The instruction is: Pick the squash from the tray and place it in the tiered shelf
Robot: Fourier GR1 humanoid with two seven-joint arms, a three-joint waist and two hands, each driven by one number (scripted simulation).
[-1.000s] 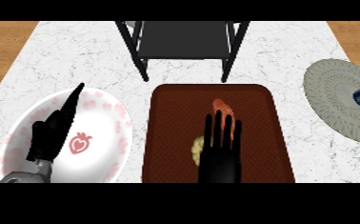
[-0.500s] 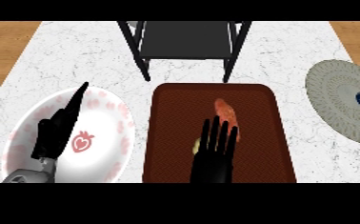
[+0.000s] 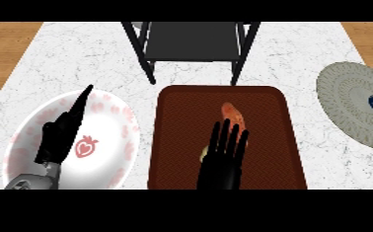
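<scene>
squash (image 3: 232,116) on tray (image 3: 182,127) | right robot hand (image 3: 222,159) flat, fingers straight | left robot hand (image 3: 62,132) open

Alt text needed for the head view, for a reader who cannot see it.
The right hand, fingers straight, covers the near end of the squash on a brown tray. The left hand rests over a white plate; the tiered shelf stands behind.

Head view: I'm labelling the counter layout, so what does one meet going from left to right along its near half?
Left hand over the white plate → brown tray with the right hand above it → grey plate at the right edge.
</scene>
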